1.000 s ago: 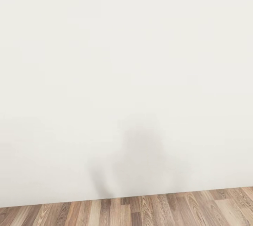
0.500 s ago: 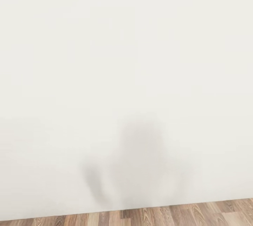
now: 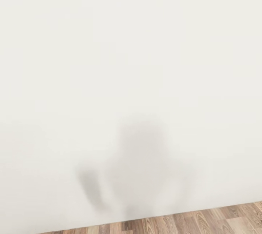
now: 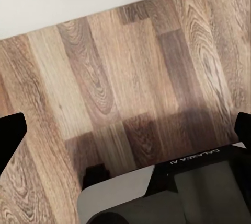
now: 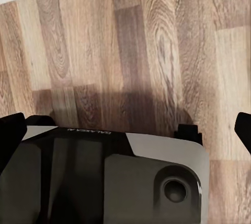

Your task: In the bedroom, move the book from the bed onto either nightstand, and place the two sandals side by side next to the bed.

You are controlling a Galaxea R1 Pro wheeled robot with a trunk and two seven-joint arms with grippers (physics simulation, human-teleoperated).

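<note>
cam closer to wall (image 3: 131, 44); less floor (image 3: 203, 221) showing, jaws empty

Plain white wall (image 3: 131, 63) meets brown wood-plank floor (image 3: 203, 221)

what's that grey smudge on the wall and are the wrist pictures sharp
Head view: a soft, blurred shadow on the white wall, above the wood floor. Left wrist view: sharp wood grain, darker shadow band. Right wrist view: sharp too, shadow beside the robot's base.
</note>
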